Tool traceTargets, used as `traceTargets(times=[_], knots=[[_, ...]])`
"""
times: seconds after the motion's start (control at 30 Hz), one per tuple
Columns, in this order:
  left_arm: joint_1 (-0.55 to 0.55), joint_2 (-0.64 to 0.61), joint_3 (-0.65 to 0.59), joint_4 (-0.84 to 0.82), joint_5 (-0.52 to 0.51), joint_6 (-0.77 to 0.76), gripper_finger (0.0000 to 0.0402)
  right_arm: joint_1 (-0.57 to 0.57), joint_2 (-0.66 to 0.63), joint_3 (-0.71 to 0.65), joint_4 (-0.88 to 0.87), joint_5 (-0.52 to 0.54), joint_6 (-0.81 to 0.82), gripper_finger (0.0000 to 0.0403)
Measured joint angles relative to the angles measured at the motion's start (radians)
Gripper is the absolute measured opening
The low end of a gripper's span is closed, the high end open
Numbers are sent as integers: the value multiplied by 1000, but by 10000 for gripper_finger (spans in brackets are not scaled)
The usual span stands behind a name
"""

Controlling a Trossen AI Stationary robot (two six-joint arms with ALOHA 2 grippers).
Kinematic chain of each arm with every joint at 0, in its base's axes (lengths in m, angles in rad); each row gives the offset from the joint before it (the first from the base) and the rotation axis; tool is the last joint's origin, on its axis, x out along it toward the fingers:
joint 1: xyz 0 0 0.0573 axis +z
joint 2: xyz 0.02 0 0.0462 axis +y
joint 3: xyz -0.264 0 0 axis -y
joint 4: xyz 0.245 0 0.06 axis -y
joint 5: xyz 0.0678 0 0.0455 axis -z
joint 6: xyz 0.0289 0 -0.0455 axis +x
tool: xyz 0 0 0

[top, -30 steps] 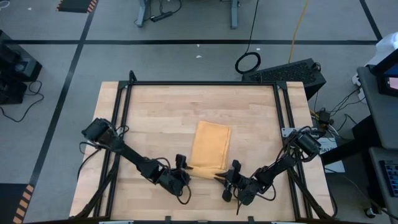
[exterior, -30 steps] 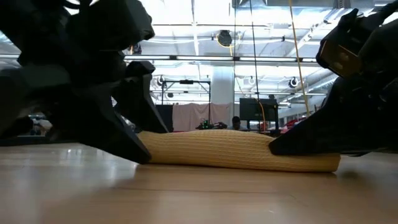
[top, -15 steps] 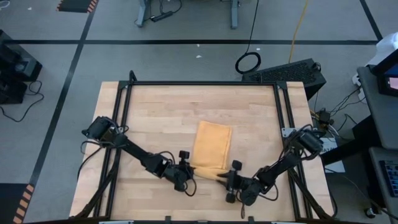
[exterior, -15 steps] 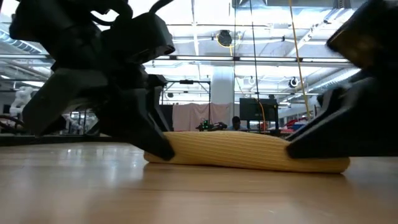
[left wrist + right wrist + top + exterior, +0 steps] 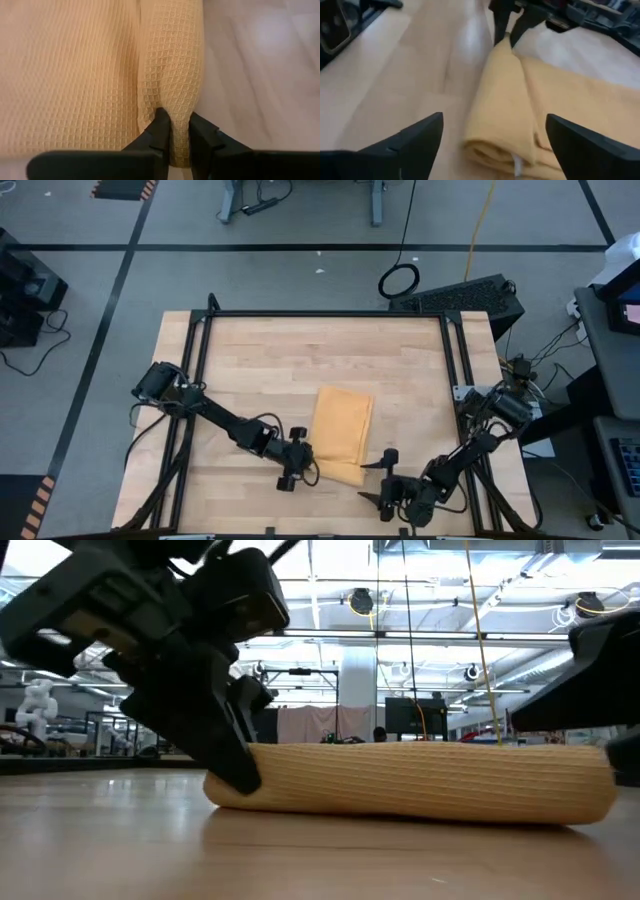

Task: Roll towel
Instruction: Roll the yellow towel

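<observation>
The left gripper is pinched closed on the left end of the rolled portion of the mustard-yellow towel. In the left wrist view both dark fingers press the waffle-weave roll from either side; the fingertips are partly buried in the cloth. The flat, unrolled portion extends away from this gripper across the wooden tabletop.

The right gripper stands just beside the roll's right end, apart from it, with its fingers spread wide and nothing between them. From this gripper the roll's end lies directly ahead, and a small white tag shows at its lower edge, partly cut off by the frame.

In the low view the left gripper covers the roll's one end; the right gripper's body is cut off at the frame edge, but the tip of one finger shows there, just above the roll.
</observation>
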Motion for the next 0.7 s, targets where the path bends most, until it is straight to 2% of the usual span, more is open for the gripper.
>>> traceTargets(times=[0.23, 0.37, 0.53, 0.7], knots=[[78, 0, 8, -6, 157, -79, 45, -27, 97, 2, 259, -44, -108, 328], [121, 1, 8, -5, 279, -105, 45, -32, 120, 15, 243, 17, -108, 315], [158, 2, 8, -7, 359, -112, 45, -46, 119, 19, 213, 39, -23, 313], [188, 2, 8, -7, 390, -138, 45, -74, 119, 19, 111, 14, 201, 289]])
